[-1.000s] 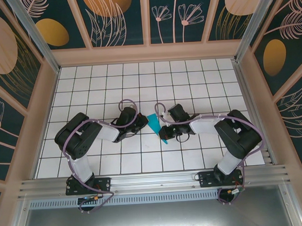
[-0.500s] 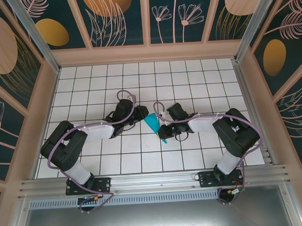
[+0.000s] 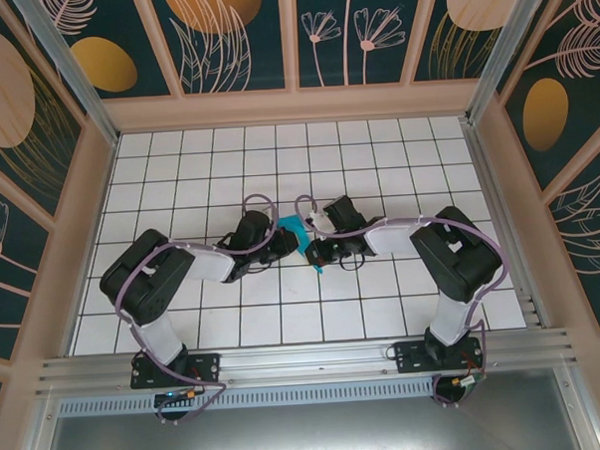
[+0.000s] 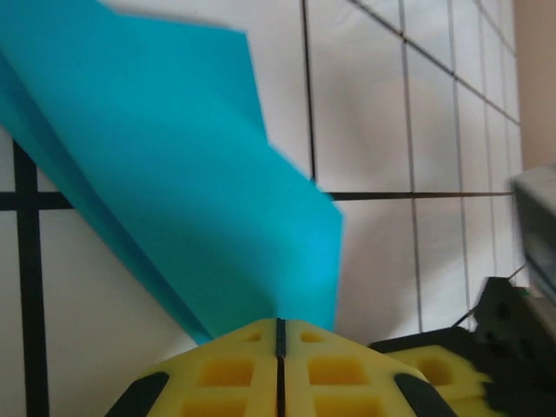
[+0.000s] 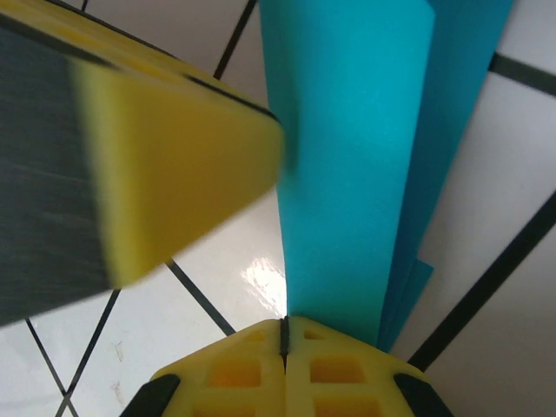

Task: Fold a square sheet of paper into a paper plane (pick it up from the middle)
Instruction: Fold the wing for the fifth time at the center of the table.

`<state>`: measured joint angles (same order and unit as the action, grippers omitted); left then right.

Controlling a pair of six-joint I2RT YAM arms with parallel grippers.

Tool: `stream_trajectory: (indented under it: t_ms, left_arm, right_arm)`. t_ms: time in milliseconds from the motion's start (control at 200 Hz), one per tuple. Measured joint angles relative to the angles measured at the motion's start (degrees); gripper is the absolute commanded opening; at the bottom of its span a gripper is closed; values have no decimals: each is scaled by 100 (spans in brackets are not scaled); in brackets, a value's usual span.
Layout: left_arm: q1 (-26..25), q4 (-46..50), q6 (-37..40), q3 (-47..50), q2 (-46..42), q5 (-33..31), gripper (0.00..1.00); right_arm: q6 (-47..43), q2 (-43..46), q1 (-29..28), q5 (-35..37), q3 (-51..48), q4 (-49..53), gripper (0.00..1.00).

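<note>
The sheet of paper (image 3: 300,233) is folded into a narrow teal shape with several layers, and its point (image 3: 319,267) aims toward the near edge. It is held just above the white tiled floor at mid-table. My left gripper (image 3: 287,241) is shut on its left side. In the left wrist view the paper (image 4: 174,174) runs into the closed yellow pads of my left gripper (image 4: 280,327). My right gripper (image 3: 317,246) is shut on the right side. In the right wrist view the paper (image 5: 356,174) rises from the closed pads of my right gripper (image 5: 284,324).
The white grid floor (image 3: 377,162) is bounded by pink walls (image 3: 80,215) and a metal rail (image 3: 306,362) at the near edge. The two grippers nearly touch: a left finger (image 5: 174,165) looms in the right wrist view, and a right pad (image 4: 434,373) shows in the left wrist view.
The right gripper and the paper have shifted slightly away from the near edge and closer to the left gripper. The left arm's elbow swung out and back.
</note>
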<state>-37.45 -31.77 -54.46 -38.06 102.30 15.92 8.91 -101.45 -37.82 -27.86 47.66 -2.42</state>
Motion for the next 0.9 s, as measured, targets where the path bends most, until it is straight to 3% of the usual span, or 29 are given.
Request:
stream_trajectory:
  t_ms: [295, 490, 590, 796, 901]
  left_arm:
    - [0, 173, 2, -455, 396, 11, 3]
    - [0, 398, 2, -525, 452, -13, 2]
    - [0, 398, 0, -525, 457, -28, 2]
    - [0, 396, -17, -525, 459, -31, 2]
    - [0, 396, -26, -525, 459, -31, 2]
  right_arm:
    - [-382, 107, 11, 149, -85, -149, 10]
    - [459, 608, 330, 339, -195, -85, 28]
    - [973, 911, 479, 385, -450, -52, 32]
    - [1464, 1008, 483, 35, -719, -28, 33]
    - [1530, 1001, 476, -186, -723, -26, 27]
